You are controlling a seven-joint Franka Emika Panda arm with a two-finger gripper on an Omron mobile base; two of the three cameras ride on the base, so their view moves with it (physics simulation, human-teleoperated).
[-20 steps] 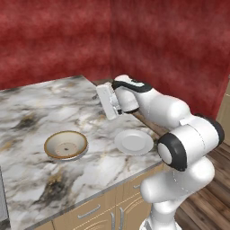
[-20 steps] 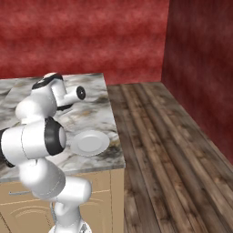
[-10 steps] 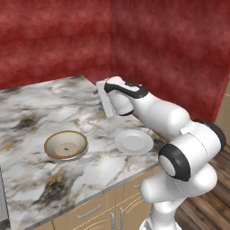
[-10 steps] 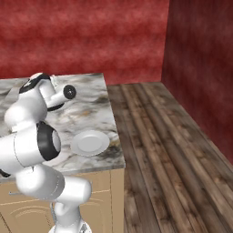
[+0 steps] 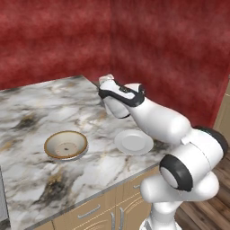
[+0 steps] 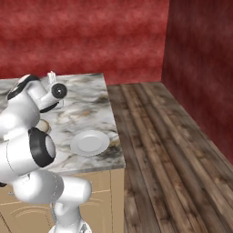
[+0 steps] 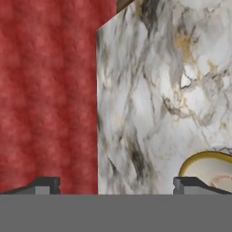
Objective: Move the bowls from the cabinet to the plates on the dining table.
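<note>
Hovering with jaws spread wide and empty, the gripper [image 7: 113, 188] looks across the dining table [image 5: 27, 112] near its far edge by the red wall [image 7: 45, 90].

One tan bowl [image 5: 65, 145] already rests on a plate whose rim barely shows; the second plate [image 5: 134, 142] lies bare, just beside the arm. The step in hand appears to be pulling back to fetch the remaining bowl: judged best done by lifting clear before swinging. Open floor [image 6: 168, 150] lies past the table's end edge.
</note>
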